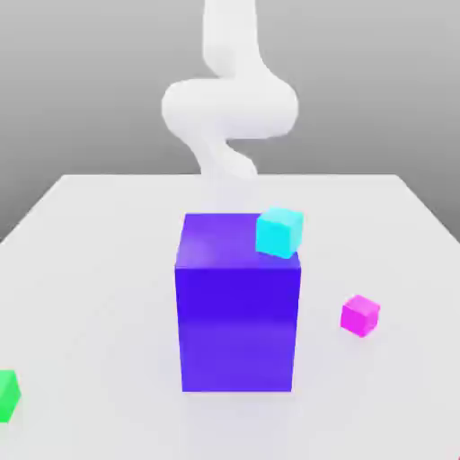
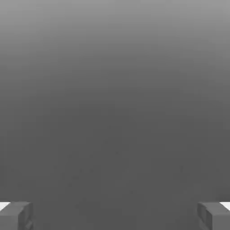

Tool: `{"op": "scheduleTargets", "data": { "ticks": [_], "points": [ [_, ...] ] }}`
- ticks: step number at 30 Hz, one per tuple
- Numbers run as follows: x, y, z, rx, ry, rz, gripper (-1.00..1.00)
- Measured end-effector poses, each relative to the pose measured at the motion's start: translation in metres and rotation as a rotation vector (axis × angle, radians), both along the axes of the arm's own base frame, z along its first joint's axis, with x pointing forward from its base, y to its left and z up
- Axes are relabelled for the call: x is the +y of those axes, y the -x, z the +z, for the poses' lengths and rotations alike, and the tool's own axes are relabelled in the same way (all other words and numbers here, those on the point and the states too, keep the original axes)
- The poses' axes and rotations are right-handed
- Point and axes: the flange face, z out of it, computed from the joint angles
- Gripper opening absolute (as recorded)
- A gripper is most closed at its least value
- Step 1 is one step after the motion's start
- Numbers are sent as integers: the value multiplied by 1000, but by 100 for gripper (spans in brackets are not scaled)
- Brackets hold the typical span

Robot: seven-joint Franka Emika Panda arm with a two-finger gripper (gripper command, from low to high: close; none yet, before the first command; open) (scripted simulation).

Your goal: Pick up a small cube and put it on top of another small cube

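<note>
Fingers (image 2: 18,215) are wide apart (nothing between them), and our small pink cube (image 1: 360,315) sits down on the table (image 1: 90,269), right of the big blue block (image 1: 237,314).

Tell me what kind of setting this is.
Likely a simulated tabletop test scene: a bare white table against a flat grey backdrop, a big blue-violet block, and small plain cubes, magenta cube, cyan cube, green cube.

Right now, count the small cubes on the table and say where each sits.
3. The cyan cube sits by the big blue block's far right top corner, the magenta cube to its right, the green cube at the left edge. The block may hide others.
</note>
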Motion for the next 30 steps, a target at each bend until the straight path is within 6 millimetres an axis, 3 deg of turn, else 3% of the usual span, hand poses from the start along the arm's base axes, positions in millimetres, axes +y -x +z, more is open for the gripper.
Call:
{"op": "scheduleTargets", "data": {
  "ticks": [7, 14, 22, 30],
  "points": [
    [68, -35, -113, 132, 210, 411, 0],
    [136, -28, -226, 231, 402, 837, 0],
    [194, 26, -348, 310, 604, 1349, 0],
    [214, 112, -451, 358, 778, 1880, 0]
  ]
}}
